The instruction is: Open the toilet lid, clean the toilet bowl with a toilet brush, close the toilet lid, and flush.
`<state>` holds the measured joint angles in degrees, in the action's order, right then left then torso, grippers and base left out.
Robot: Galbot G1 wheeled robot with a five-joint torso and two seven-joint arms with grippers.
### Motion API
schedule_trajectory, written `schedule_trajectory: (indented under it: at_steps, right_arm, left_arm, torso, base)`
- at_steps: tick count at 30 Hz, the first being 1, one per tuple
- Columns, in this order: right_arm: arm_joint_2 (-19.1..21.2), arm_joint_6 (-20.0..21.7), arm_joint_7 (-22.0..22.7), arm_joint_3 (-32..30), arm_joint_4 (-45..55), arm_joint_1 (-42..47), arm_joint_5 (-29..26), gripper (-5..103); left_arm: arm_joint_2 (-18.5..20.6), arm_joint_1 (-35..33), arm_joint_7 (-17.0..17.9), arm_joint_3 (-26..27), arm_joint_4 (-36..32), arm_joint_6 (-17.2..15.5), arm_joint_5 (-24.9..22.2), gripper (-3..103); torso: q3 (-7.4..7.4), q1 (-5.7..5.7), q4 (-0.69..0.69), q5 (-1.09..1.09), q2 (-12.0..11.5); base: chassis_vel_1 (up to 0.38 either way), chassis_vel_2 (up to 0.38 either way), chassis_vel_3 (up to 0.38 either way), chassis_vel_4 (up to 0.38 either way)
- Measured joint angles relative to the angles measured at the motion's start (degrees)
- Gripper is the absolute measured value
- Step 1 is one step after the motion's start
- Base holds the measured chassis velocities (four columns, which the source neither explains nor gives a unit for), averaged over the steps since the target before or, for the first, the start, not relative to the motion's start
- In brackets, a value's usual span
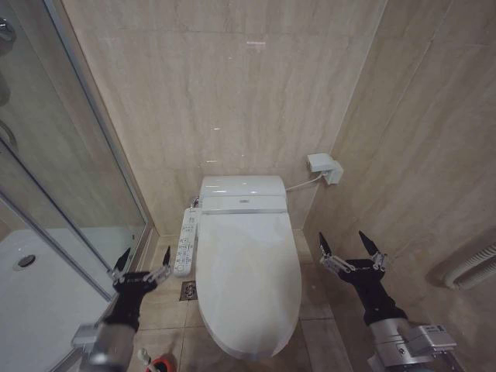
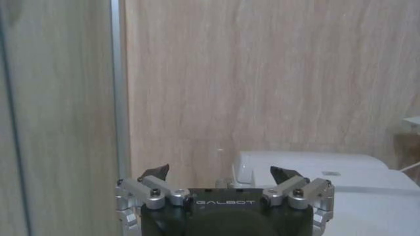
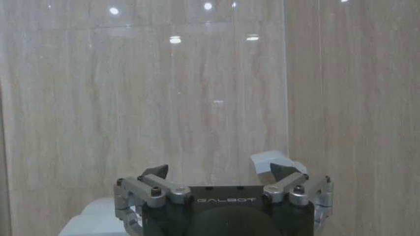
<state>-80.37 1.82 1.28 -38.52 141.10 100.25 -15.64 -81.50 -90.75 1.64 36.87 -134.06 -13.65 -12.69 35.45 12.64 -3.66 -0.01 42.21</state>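
The toilet lid [image 1: 248,279] lies closed between left gripper [image 1: 142,263] and right gripper [image 1: 353,249], fingers apart.

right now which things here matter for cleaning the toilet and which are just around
For the job:
toilet lid, shut over the bowl
red cup holder at the near edge, left of the toilet
left gripper, open
right gripper, open

Just around:
control panel
wall socket box
floor drain
shower tray
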Motion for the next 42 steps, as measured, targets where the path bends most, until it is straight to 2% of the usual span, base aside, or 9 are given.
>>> schedule_trajectory:
  at_steps: [6, 10, 19, 27, 28, 36, 37, 41, 42]
  right_arm:
    - [0.0, 0.0, 0.0, 0.0, 0.0, 0.0, 0.0, 100]
    - [0.0, 0.0, 0.0, 0.0, 0.0, 0.0, 0.0, 100]
    - [0.0, 0.0, 0.0, 0.0, 0.0, 0.0, 0.0, 100]
    - [0.0, 0.0, 0.0, 0.0, 0.0, 0.0, 0.0, 100]
    - [0.0, 0.0, 0.0, 0.0, 0.0, 0.0, 0.0, 100]
    - [0.0, 0.0, 0.0, 0.0, 0.0, 0.0, 0.0, 100]
    - [0.0, 0.0, 0.0, 0.0, 0.0, 0.0, 0.0, 100]
    - [0.0, 0.0, 0.0, 0.0, 0.0, 0.0, 0.0, 100]
    - [0.0, 0.0, 0.0, 0.0, 0.0, 0.0, 0.0, 100]
  left_arm:
    - [-0.7, 6.3, -3.3, 2.0, 2.7, -5.3, -1.7, 103]
    - [-0.3, 6.2, -3.7, 6.4, 4.6, 3.4, 4.3, 103]
    - [-0.2, 6.2, -3.8, 6.8, 5.0, 4.3, 4.7, 96]
    - [6.4, 12.9, -4.9, 7.3, 17.6, 9.3, -2.0, 90]
    - [6.7, 13.2, -5.0, 7.3, 18.3, 9.6, -2.4, 66]
    - [7.2, 13.8, -5.2, 7.2, 19.5, 10.2, -3.1, 66]
    - [7.7, 14.5, -5.5, 7.0, 20.9, 10.7, -3.7, 33]
    - [9.8, 17.3, -6.9, 5.7, 26.8, 12.8, -6.3, 33]
    - [11.6, 20.0, -8.1, 4.6, 32.2, 14.8, -8.7, 6]
  torso:
    - [0.0, 0.02, -0.03, -0.01, 0.0]
    - [0.0, 0.01, 0.02, 0.0, 0.0]
    - [0.0, 0.01, 0.01, 0.0, 0.0]
    - [0.0, 0.01, -0.03, -0.01, 0.0]
    - [0.0, 0.01, -0.01, -0.02, 0.0]
    - [0.0, 0.0, 0.01, 0.0, 0.0]
    - [0.0, 0.0, 0.02, 0.0, 0.0]
    - [0.0, 0.0, -0.01, 0.0, 0.0]
    - [0.0, 0.0, 0.0, -0.01, 0.0]
  base:
    - [0.0, 0.0, 0.0, 0.0]
    - [0.0, 0.0, 0.0, 0.0]
    - [0.0, 0.0, 0.0, 0.0]
    - [0.0, 0.0, 0.0, 0.0]
    - [0.0, 0.0, 0.0, 0.0]
    - [0.0, 0.0, 0.0, 0.0]
    - [0.0, 0.0, 0.0, 0.0]
    - [0.0, 0.0, 0.0, 0.0]
    - [0.0, 0.0, 0.0, 0.0]
